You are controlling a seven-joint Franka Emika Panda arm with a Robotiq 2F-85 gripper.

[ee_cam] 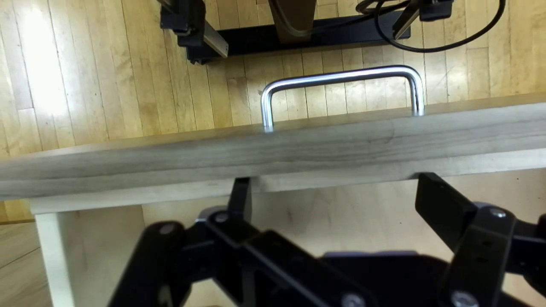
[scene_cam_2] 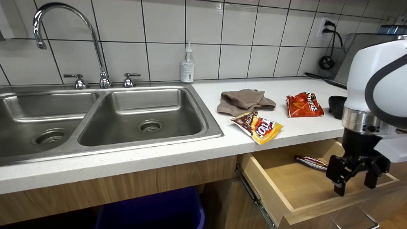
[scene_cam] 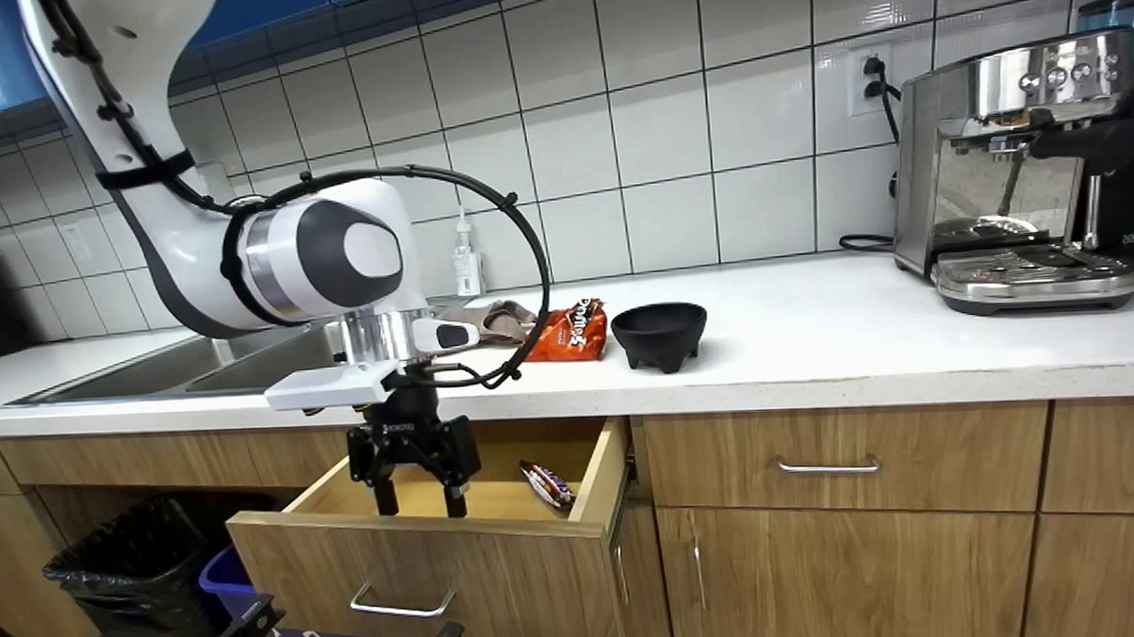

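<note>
My gripper [scene_cam: 421, 507] is open and empty, pointing down. It is at the pulled-out drawer [scene_cam: 500, 561], also seen in an exterior view [scene_cam_2: 275, 187]. In the wrist view its fingertips [ee_cam: 335, 181] are at the inner edge of the drawer front [ee_cam: 298, 153]; I cannot tell whether they touch. The metal handle [ee_cam: 341, 79] is on the front's outer side. A wrapped snack [scene_cam: 547, 484] lies in the drawer, also in an exterior view [scene_cam_2: 311, 162]. On the counter are a red-orange chip bag [scene_cam_2: 304, 105], a yellow-brown bag [scene_cam_2: 259, 127] and a black bowl [scene_cam: 660, 336].
A brown cloth [scene_cam_2: 244, 101] lies on the counter beside the double sink [scene_cam_2: 210, 127]. A clear bottle [scene_cam_2: 187, 68] stands at the wall. A metal coffee machine [scene_cam: 1015, 171] stands at the counter's far end. A black-lined bin [scene_cam: 151, 569] is under the counter.
</note>
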